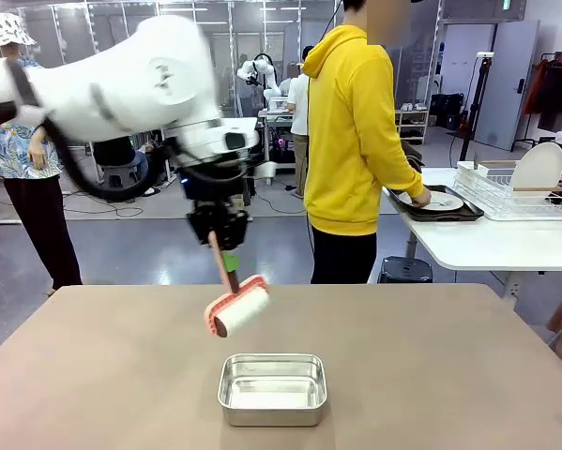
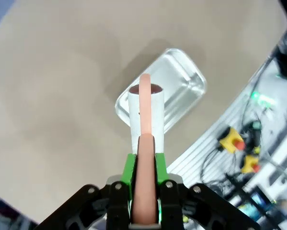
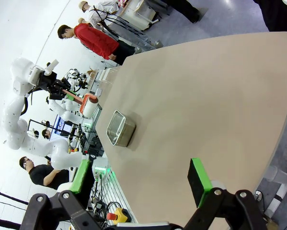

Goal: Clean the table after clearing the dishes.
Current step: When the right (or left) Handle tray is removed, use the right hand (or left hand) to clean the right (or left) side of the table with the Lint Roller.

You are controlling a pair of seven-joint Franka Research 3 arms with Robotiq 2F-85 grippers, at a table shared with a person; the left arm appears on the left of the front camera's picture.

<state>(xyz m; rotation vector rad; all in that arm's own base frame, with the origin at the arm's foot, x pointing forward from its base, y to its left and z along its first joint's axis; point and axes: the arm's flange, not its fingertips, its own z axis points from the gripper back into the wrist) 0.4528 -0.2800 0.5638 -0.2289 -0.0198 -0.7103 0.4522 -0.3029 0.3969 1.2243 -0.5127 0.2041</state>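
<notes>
My left gripper (image 1: 226, 246) is shut on the pink handle of a cleaning roller (image 1: 240, 309), whose white roll hangs tilted well above the brown table (image 1: 93, 375), behind a steel pan (image 1: 272, 388). In the left wrist view the handle runs up between the green pads of the gripper (image 2: 144, 165) to the roll (image 2: 145, 115), over the pan (image 2: 186, 81). My right gripper (image 3: 139, 178) stands open, with nothing between its fingers, beyond the table's edge (image 3: 205, 96). A dark tray with a white plate (image 1: 437, 202) lies on the white side table under the hand of a person in yellow (image 1: 417, 195).
A wire rack (image 1: 515, 192) with an upright white plate (image 1: 537, 169) stands on the white table at the back right. The person in yellow (image 1: 351, 131) stands between the two tables. The right wrist view shows the pan (image 3: 120, 128) and roller (image 3: 88, 104) far off.
</notes>
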